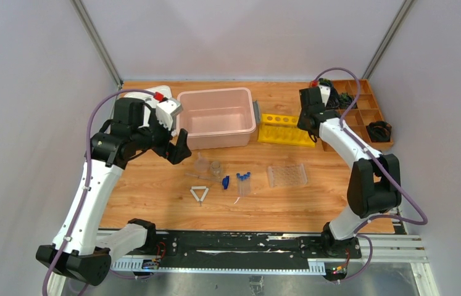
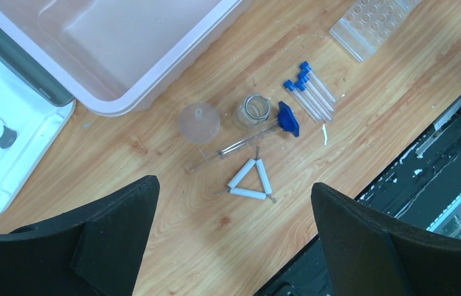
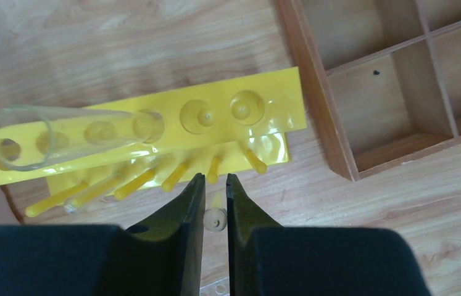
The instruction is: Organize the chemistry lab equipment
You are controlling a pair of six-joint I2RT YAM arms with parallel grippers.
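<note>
The loose equipment lies mid-table: a white triangle frame [image 1: 199,193] [image 2: 250,182], a clear funnel [image 1: 201,163] [image 2: 199,122], a small clear beaker [image 1: 216,168] [image 2: 253,111], a thin rod [image 2: 240,145] with a blue end piece [image 2: 288,118], several blue-capped tubes [image 1: 244,182] [image 2: 311,92] and a clear plastic tube tray [image 1: 287,176] [image 2: 376,21]. My left gripper [image 1: 181,148] [image 2: 234,188] is open and empty, high above the triangle. My right gripper [image 1: 309,120] [image 3: 215,179] is shut on a clear tube [image 3: 215,219] seen end-on, over the yellow rack [image 1: 286,129] [image 3: 153,132]. Another clear tube [image 3: 61,135] stands in the rack.
A pink bin [image 1: 216,117] [image 2: 110,43] stands at the back centre with a white lid [image 1: 153,95] [image 2: 5,142] to its left. A wooden compartment box [image 1: 363,111] [image 3: 394,80] holding dark items sits at the back right. A black rail runs along the near table edge [image 1: 234,243].
</note>
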